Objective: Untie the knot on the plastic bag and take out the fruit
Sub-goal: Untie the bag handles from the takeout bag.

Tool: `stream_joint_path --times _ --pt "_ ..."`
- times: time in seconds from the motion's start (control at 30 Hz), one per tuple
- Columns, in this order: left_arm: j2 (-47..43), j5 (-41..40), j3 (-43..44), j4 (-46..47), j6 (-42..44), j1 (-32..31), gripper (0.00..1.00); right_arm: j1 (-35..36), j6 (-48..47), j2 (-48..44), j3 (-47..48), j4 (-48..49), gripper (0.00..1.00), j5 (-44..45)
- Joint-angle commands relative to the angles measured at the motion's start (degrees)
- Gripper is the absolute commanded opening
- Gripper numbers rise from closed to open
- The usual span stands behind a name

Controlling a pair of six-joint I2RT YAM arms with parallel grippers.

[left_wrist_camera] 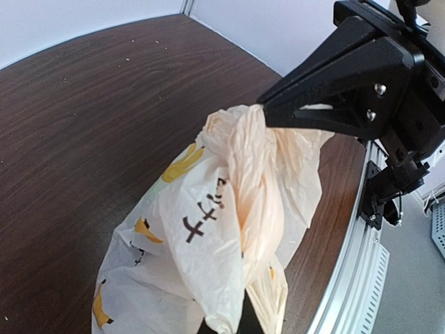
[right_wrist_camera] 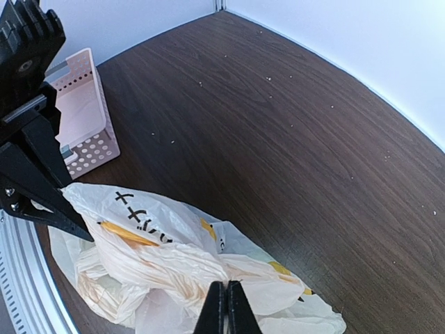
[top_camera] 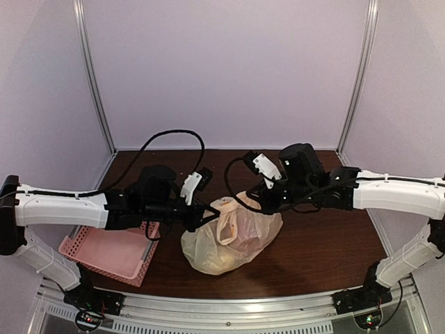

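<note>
A crinkly peach bag (top_camera: 233,240) sits by the middle of the near edge of a dark wood-grain table (top_camera: 313,250), pinched between two robot claws. The right claw (right_wrist_camera: 226,306) has its fingers pressed together on one end of the knot (right_wrist_camera: 174,268), a twisted band of plastic. The left claw (right_wrist_camera: 80,228) is closed on the bag's opposite side. The fruit cannot be made out through the plastic (only yellow and black print (left_wrist_camera: 198,219) shows). A pink perforated basket (top_camera: 104,254) stands at the near-left corner. Pale specks dot the tabletop. Pale lilac walls (top_camera: 229,69) enclose three sides, with metal posts (top_camera: 94,76) at the far corners and a metal rail (top_camera: 243,306) along the near edge.
</note>
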Motion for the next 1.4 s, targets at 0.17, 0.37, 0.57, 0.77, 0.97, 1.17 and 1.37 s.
stream_joint_path --times 0.17,0.37,0.57,0.77,0.97,1.17,1.37 --pt "-0.79 -4.13 4.23 -0.87 0.57 1.43 0.00 -0.92 6.23 -3.98 -2.15 4.31 0.00 11.42" --pt "-2.49 -5.45 3.21 0.33 1.17 2.81 0.00 -2.14 8.71 -7.43 -3.37 6.21 0.00 14.96" --pt "-3.98 -4.42 -2.83 3.94 -1.33 3.78 0.00 -2.71 12.28 -8.22 -8.35 10.30 0.00 13.31" --pt "-4.15 -3.13 -5.39 4.02 -1.59 3.84 0.00 -2.71 15.51 -8.07 -12.55 14.08 0.00 8.84" --pt "-5.13 -3.08 -3.58 1.13 1.21 3.74 0.10 -2.72 15.76 -9.68 -12.71 14.99 0.00 6.43" --pt "-8.72 -5.85 -0.43 -1.70 6.59 2.67 0.58 -2.72 16.54 -9.57 -12.85 17.05 0.00 4.76" --pt "-9.52 -8.61 4.87 -5.21 12.71 0.24 0.66 -2.72 16.92 -9.63 -12.85 17.94 0.00 4.75"
